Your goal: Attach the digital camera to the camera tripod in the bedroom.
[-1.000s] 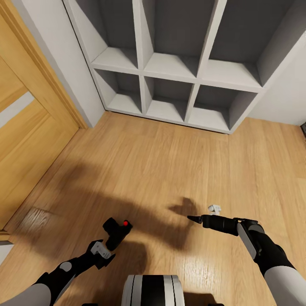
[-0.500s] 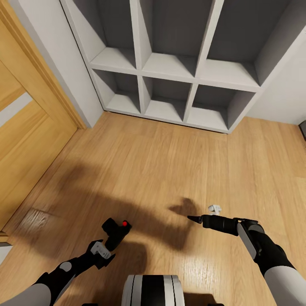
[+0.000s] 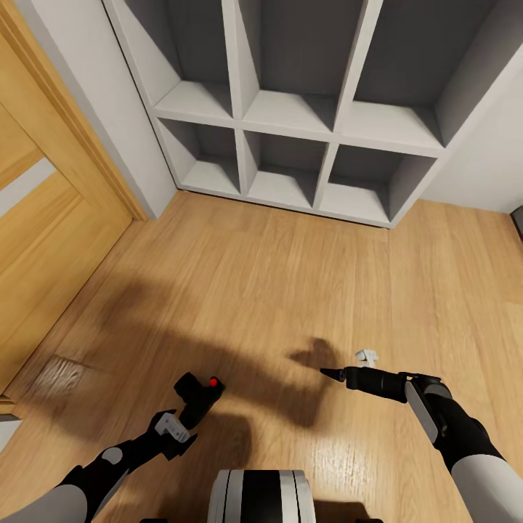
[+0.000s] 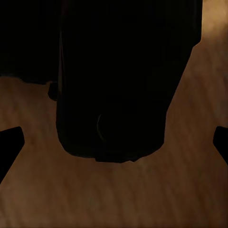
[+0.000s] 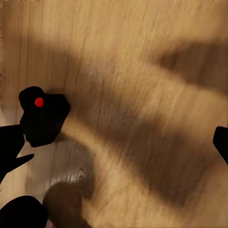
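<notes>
The digital camera (image 3: 197, 398), a small black box with a red button on top, rests on the wood floor at the lower left of the head view. My left gripper (image 3: 190, 412) is open close behind it, not gripping it. In the left wrist view the digital camera (image 4: 118, 80) is a dark block between the two fingertips (image 4: 9, 142). My right gripper (image 3: 333, 375) points left, low over the floor, open and holding nothing. From the right wrist, the digital camera (image 5: 42, 116) is seen over the shadowed floor. The camera tripod is out of view.
A white-grey cube shelf unit (image 3: 305, 120) with bare compartments stands against the wall ahead. A light wood door (image 3: 43, 240) and its frame run along the left. Light wood floor (image 3: 276, 276) lies between me and the shelf. My own base (image 3: 261, 497) shows at the bottom edge.
Only the view shifted slightly a second ago; both arms and the digital camera have kept their places.
</notes>
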Motion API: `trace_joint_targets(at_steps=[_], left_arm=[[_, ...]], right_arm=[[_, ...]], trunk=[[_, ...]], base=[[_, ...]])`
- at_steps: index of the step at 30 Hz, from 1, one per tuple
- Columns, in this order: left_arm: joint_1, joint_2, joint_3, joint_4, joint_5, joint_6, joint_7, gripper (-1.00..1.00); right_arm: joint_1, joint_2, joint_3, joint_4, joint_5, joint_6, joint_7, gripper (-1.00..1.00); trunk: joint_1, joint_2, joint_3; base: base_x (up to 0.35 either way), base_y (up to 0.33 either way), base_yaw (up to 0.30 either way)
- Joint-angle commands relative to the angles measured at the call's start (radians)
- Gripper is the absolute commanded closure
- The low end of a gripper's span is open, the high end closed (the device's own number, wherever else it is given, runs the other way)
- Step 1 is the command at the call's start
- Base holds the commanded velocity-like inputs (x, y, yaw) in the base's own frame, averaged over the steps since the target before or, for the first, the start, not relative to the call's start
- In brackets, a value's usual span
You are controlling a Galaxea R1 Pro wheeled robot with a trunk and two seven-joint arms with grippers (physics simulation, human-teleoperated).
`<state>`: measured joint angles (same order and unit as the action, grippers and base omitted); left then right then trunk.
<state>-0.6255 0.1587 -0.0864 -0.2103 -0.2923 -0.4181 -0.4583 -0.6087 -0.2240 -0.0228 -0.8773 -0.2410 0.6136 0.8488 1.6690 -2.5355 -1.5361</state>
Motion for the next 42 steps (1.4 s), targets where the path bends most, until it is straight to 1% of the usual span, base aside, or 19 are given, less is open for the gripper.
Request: trace_joint_targets(at_steps=[1,15,42], left_arm=[[0.000,0.000,-0.008,0.000,0.001,-0.005,0.002,-1.00],[0.000,-0.002,-0.009,0.000,-0.002,-0.005,0.003,-1.00],[0.000,-0.002,-0.009,0.001,-0.004,-0.005,0.006,-1.00]], right_arm=[[0.000,0.000,-0.001,0.000,-0.006,0.014,0.000,-1.00],[0.000,0.000,0.000,0.000,-0.005,0.005,-0.001,-1.00],[0.000,0.000,0.000,0.000,-0.006,0.005,0.001,-1.00]], trunk=[[0.000,0.000,-0.001],[0.000,0.000,-0.001],[0.000,0.000,-0.001]], base=[[0.000,0.000,0.000],[0.002,0.000,0.000],[0.043,0.000,0.000]])
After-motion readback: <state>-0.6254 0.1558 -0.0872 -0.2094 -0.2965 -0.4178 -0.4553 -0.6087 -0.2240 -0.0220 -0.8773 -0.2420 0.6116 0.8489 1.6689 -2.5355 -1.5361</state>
